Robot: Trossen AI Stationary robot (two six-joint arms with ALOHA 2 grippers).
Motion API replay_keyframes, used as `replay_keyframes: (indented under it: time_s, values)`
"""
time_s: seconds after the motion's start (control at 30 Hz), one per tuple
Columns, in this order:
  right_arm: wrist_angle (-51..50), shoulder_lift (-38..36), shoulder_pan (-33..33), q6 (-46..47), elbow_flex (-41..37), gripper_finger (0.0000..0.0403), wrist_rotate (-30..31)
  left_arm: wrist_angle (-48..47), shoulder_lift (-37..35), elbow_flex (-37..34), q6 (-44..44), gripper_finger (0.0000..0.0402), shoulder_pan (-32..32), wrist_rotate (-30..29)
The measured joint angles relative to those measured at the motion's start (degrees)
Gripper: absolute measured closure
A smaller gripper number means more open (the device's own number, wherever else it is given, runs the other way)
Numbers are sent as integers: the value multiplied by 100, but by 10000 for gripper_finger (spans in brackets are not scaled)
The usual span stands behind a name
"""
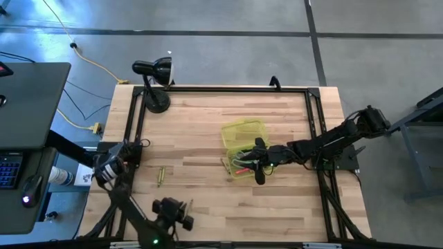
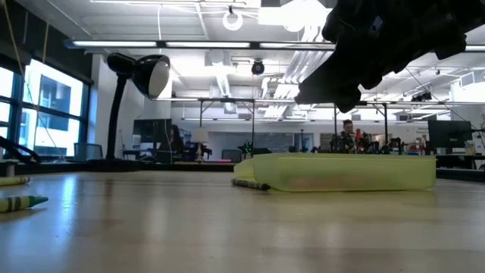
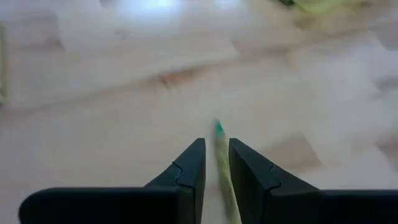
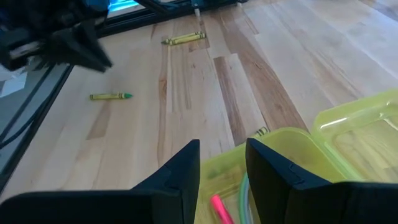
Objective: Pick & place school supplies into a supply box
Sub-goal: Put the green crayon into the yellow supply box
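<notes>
Chiefly, step: by my reading, the left arm is going for a loose crayon while the right arm hangs over the box. To do it well, bring the fingers down evenly on both sides of the crayon, close on its middle so it cannot swing, lift it clear of the wood, and wait for the right arm to leave the box before carrying it across.
Table: pale wooden planks, flat and smooth, with a black metal frame along the edges.
Lamp: black, with a round base and a bent neck, standing at the far left corner; it has no part in the job.
Box: see-through yellow-green plastic, rectangular and shallow, with its hinged lid thrown open. It sits between the table's middle and its right edge.
Right claw: dark hard fingers, spread and holding nothing, poised over the open box.
Left claw: near the table's front edge towards the left corner, fingers slightly apart. The crayon shows in the gap, but I cannot tell whether they touch it.
Green-tipped crayon: a slim paper-wrapped stick that will likely roll, lying on the wood.
Second crayon: the same kind, lying loose nearer the left edge.
Marker: pink-red and glossy, already lying inside the box.
</notes>
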Motion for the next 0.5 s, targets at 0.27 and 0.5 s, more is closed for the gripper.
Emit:
replay_keyframes:
  time_s: [0.27,0.5]
  values:
    - [-8,0,0,18,0,295,129,858,508,0,-2,300,62,-239]
    - [-1,0,-1,143,0,295,127,979,733,2,310,300,226,-345]
